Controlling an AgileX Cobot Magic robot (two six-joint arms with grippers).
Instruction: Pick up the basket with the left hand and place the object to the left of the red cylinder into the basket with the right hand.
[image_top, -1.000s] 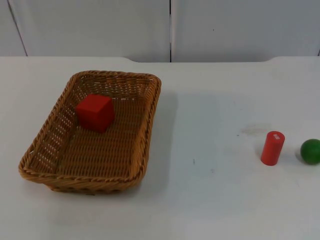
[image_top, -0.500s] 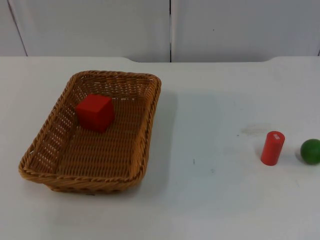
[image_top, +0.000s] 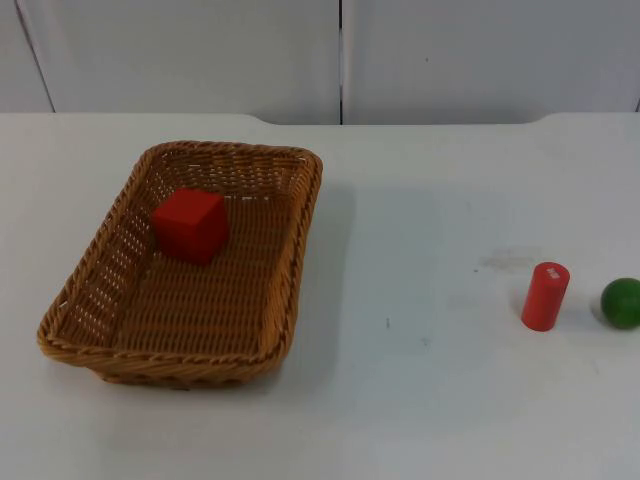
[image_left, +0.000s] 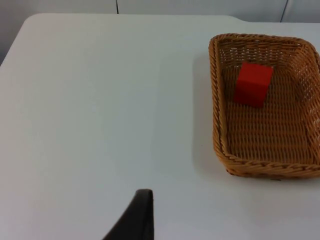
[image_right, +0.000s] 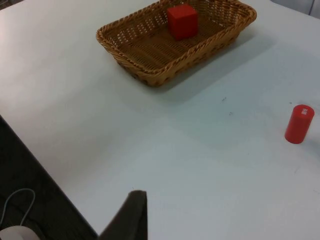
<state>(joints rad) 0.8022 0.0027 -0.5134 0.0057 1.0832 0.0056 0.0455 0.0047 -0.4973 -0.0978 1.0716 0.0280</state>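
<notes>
A brown wicker basket (image_top: 296, 262) rests on the white table at the left, with a red cube (image_top: 190, 225) inside near its far end. A red cylinder (image_top: 545, 296) stands upright at the right. Seen from the left wrist, the basket (image_left: 216, 100) and the cube (image_left: 253, 83) lie well away from my left gripper (image_left: 137, 215), which hangs over bare table. My right gripper (image_right: 131, 215) is held high, far from the basket (image_right: 150, 75), the cube (image_right: 181, 21) and the cylinder (image_right: 299, 124). Both arms wait.
A green ball (image_top: 621, 302) sits just right of the cylinder at the picture's edge. The table ends at the grey partition wall (image_top: 340, 55). In the right wrist view the table's edge drops to dark floor (image_right: 30, 200).
</notes>
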